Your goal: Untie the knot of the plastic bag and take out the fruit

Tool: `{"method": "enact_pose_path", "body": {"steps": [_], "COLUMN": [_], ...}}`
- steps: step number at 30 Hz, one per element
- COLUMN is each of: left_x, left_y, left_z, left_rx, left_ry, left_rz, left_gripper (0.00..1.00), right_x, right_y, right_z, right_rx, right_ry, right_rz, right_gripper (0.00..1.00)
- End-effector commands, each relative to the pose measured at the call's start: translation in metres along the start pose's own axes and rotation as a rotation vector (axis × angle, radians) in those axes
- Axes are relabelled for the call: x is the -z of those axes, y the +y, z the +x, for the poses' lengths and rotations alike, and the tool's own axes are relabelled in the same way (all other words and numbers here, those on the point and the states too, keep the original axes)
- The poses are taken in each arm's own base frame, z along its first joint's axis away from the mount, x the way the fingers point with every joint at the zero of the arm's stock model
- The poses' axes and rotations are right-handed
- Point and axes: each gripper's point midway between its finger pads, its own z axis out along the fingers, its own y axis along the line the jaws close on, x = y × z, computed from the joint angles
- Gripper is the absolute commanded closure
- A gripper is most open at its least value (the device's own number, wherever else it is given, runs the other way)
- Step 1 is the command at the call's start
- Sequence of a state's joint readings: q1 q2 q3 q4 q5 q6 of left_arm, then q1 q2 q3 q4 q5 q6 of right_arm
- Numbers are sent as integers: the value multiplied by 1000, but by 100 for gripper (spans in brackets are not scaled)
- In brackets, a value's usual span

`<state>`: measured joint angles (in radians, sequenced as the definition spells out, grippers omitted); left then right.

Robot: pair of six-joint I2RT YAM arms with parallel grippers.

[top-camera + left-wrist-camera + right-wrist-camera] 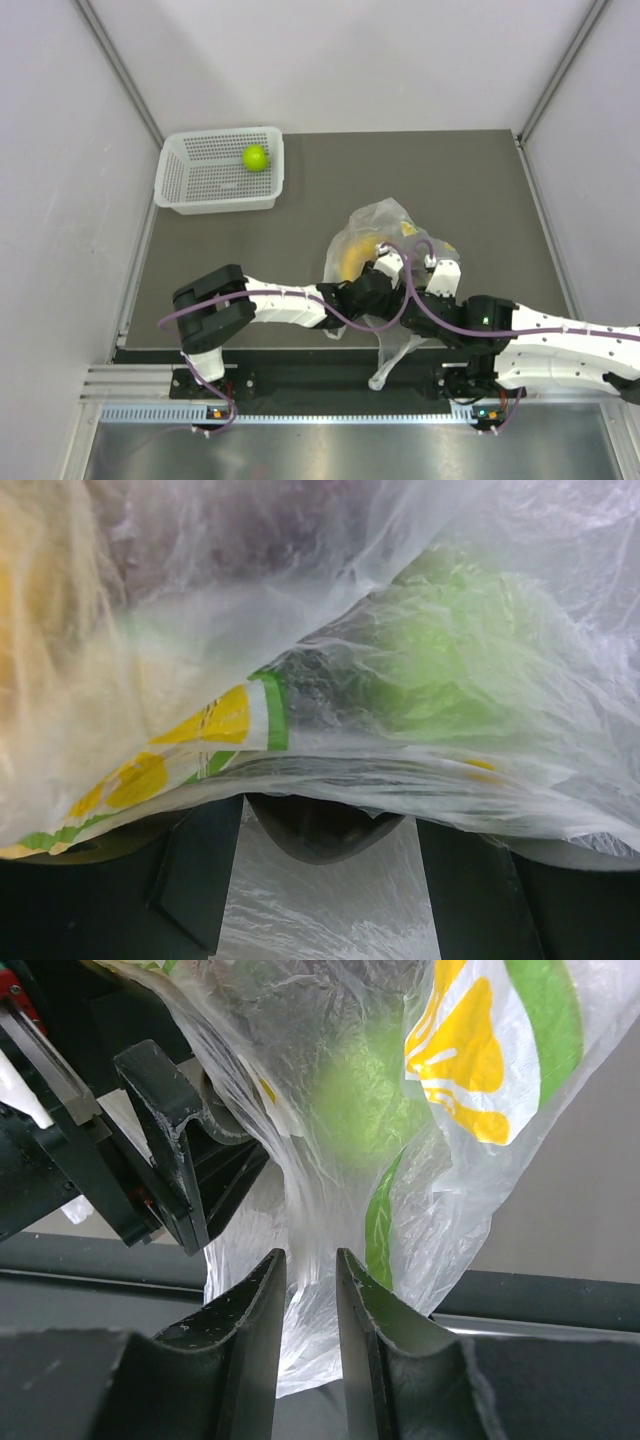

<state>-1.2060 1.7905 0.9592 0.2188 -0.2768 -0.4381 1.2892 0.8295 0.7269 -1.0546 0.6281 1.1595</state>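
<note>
Grey tabletop (480,200): clear crinkly flower-print plastic bag (385,225). Right gripper (311,1290) part open at bunched film strip (310,1210), possibly knot. Left gripper (325,870) spread, likely holding the bag. Pull gently, avoid tearing.

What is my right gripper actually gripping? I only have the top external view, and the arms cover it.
Observer: The right gripper is part open at a bunched strip of the plastic bag.
Operator: And the left gripper?
Observer: The left gripper is open, with bag film draped across in front of its fingers.
Operator: Anything green inside the bag?
Observer: Yes, a green fruit shows through the film.
</note>
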Motion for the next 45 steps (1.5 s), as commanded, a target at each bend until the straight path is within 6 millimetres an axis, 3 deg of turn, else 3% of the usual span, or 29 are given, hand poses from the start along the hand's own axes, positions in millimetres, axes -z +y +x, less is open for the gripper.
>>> {"method": "enact_pose_path", "body": {"steps": [1,4,7,12,15,18,26,32,35,40,42,45], "left_x": [-5,-5,-6,-9,-12,-12,12,63,100,162,183,198], "left_y": [0,6,11,14,14,13,10,0,-20,-54,-51,-9], "left_z": [10,18,25,27,27,25,19,30,36,22,13,-12], "left_rx": [-18,-21,-24,-22,-19,-19,-16,-17,-2,30,41,85], "left_ry": [29,46,56,51,47,43,76,175,236,258,247,123], "left_rz": [17,5,-14,-23,-20,-16,-3,39,130,277,262,67], "left_gripper": [37,34,24,16,16,22,65,100,100,100,100,100], "right_x": [7,6,5,4,5,5,5,3,-1,-8,-10,-11], "right_y": [19,22,23,26,26,24,23,25,28,34,37,38], "right_z": [-17,-19,-19,-19,-20,-20,-22,-25,-27,-33,-39,-45], "right_rx": [-39,-46,-41,-39,-43,-47,-49,-43,-43,-36,-37,-42], "right_ry": [-46,-51,-50,-46,-49,-50,-56,-63,-65,-67,-75,-80], "right_rz": [-60,-64,-64,-67,-70,-71,-66,-68,-73,-73,-78,-86], "right_gripper": [73,73,73,73,74,74,75,76,76,78,78,79]}}
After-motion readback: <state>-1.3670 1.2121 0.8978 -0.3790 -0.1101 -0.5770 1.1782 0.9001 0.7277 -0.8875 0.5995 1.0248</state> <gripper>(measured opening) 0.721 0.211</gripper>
